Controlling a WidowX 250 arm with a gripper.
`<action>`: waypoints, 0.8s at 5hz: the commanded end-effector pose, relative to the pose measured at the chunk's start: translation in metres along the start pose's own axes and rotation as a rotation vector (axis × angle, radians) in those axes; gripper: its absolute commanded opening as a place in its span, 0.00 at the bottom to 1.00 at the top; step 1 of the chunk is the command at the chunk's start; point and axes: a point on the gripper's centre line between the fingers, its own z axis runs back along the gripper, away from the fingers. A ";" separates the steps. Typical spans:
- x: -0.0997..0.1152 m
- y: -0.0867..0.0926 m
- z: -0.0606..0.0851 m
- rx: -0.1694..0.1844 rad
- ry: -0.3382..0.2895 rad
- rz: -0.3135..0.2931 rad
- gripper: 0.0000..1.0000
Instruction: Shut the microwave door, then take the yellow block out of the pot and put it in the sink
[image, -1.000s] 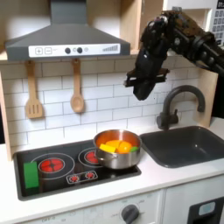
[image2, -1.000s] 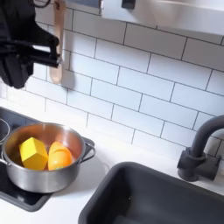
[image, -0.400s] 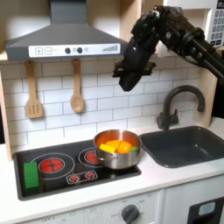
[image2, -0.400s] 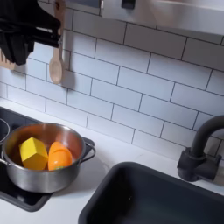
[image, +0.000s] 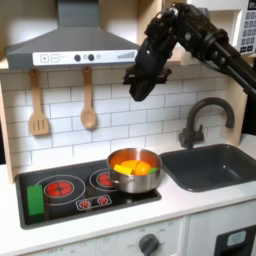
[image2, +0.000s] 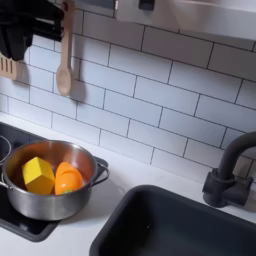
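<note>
The silver pot (image: 133, 170) stands at the stove's right end in the first exterior view. In it lie the yellow block (image: 124, 170) and an orange piece (image: 142, 168). The second exterior view shows the pot (image2: 22, 201) at lower left, with the yellow block (image2: 38, 174) left of the orange piece (image2: 68, 179). The dark grey sink (image: 236, 176) lies right of the pot, and its near corner (image2: 130, 221) sits in the second exterior view's lower right. My black gripper (image: 138, 87) hangs high above the pot, against the tiles, and reaches into the upper left corner (image2: 26, 28). Its jaws are too dark to read. The microwave door is hidden.
A curved dark faucet (image: 201, 119) rises behind the sink. A wooden spatula (image: 38, 105) and a wooden spoon (image: 88, 100) hang on the tiled wall under the range hood (image: 70, 40). A green piece (image: 36, 202) lies at the stove's left edge. The spoon (image2: 64, 55) hangs beside my gripper.
My gripper has swung left and slightly up, from left of the faucet to above the pot. The pot and its contents have not moved.
</note>
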 end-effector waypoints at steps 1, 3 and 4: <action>-0.038 -0.009 -0.020 -0.012 0.115 -0.023 1.00; -0.120 -0.041 -0.035 -0.060 0.258 -0.079 1.00; -0.107 -0.031 -0.035 -0.045 0.241 -0.034 0.00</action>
